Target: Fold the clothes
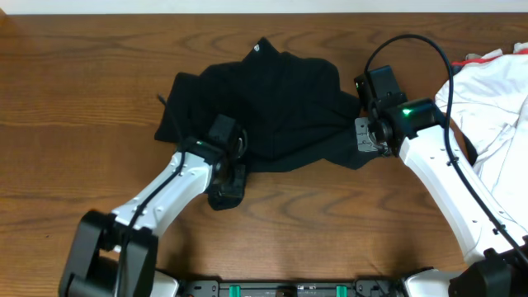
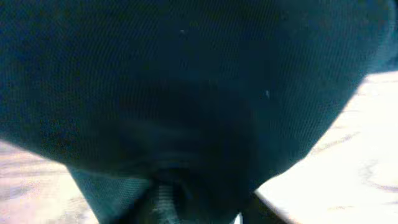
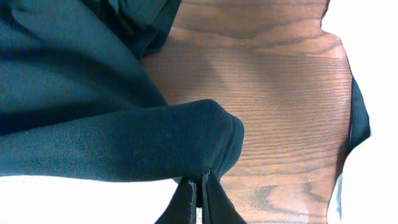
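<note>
Fabric of the black shirt lies crumpled mid-table on the wooden table. The right gripper is pinched fully together on a fold at its right edge. The left gripper sits at its lower left edge, draped in cloth; I cannot tell how its jaws stand

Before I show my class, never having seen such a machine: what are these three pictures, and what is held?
Two robot arms stand at a wooden table. One picture looks down from above; the others come from a camera on each wrist. A black shirt lies in the middle, white cloth at the right edge. The right pincer is shut on a fold of the shirt. The left pincer is at the shirt's near edge; cloth fills its camera's view, so its grip cannot be told.
</note>
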